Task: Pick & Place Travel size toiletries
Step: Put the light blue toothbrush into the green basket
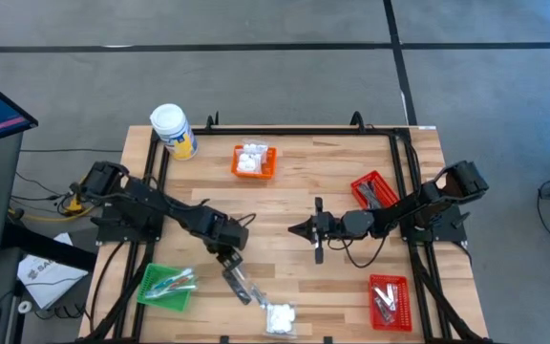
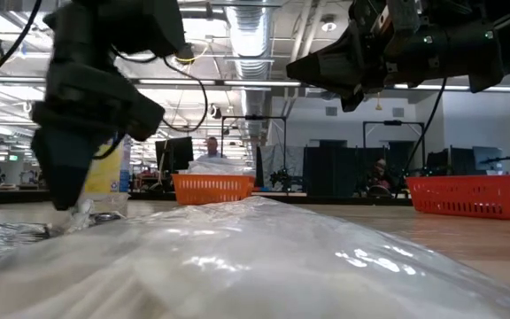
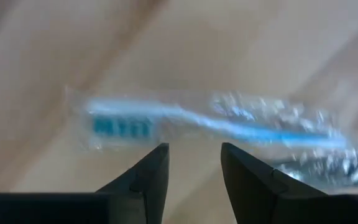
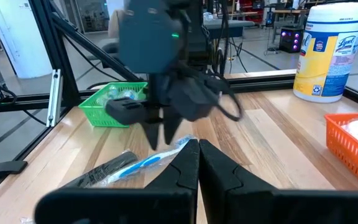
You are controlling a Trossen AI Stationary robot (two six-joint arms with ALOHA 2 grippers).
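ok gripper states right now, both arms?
Left gripper: part open above the wrapped toothbrush, not gripping it.
Right gripper: shut, empty.

A wrapped toothbrush [image 3: 216,124] is laid on the table [image 1: 304,191] crosswise just ahead of the left gripper [image 3: 194,163], whose jaws are parted.

An open lab hall: exposed ceiling ducts [image 2: 253,35], monitors [image 2: 181,152], black-framed workstations [image 2: 255,133] behind the wooden table [image 1: 304,191].
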